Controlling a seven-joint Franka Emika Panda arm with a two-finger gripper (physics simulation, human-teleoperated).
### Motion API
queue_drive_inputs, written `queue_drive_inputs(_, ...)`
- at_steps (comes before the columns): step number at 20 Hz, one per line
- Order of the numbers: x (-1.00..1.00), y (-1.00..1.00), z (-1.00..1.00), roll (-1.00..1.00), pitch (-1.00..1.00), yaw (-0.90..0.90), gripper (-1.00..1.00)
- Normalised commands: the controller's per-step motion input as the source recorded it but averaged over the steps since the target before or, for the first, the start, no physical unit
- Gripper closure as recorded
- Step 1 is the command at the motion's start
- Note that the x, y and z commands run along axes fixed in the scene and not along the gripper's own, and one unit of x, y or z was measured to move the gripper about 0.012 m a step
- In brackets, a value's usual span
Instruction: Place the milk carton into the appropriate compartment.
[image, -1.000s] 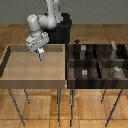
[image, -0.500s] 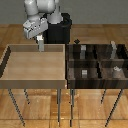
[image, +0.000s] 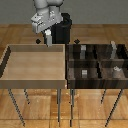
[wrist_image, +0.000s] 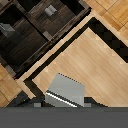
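Observation:
The milk carton (image: 48, 35) is a small white-and-grey box hanging in the air above the back edge of the light wooden tray (image: 35, 83). My gripper (image: 48, 40) is shut on it. The wrist view shows the carton (wrist_image: 66, 90) close up between my dark fingers, its peaked top facing the camera, with the light tray's floor (wrist_image: 102, 60) beneath it. The dark divided bin (image: 95, 61) lies toward the exterior view's right of the carton, and its compartments (wrist_image: 30, 30) also appear in the wrist view.
Small grey blocks (image: 84, 73) stand in several compartments of the dark bin. Both containers rest side by side on thin metal legs (image: 60, 107) over a wooden floor. The robot's black base (image: 62, 31) stands behind the trays.
The arm has risen out of the light tray with the carton and shifted toward the exterior view's right, closer to the dark bin.

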Motion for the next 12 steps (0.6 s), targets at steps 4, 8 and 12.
queue_drive_inputs(4,0.00,1.00,0.00,0.00,0.00,0.00,1.00)
queue_drive_inputs(8,0.00,1.00,0.00,0.00,0.00,0.00,1.00)
queue_drive_inputs(12,0.00,1.00,0.00,0.00,0.00,0.00,1.00)
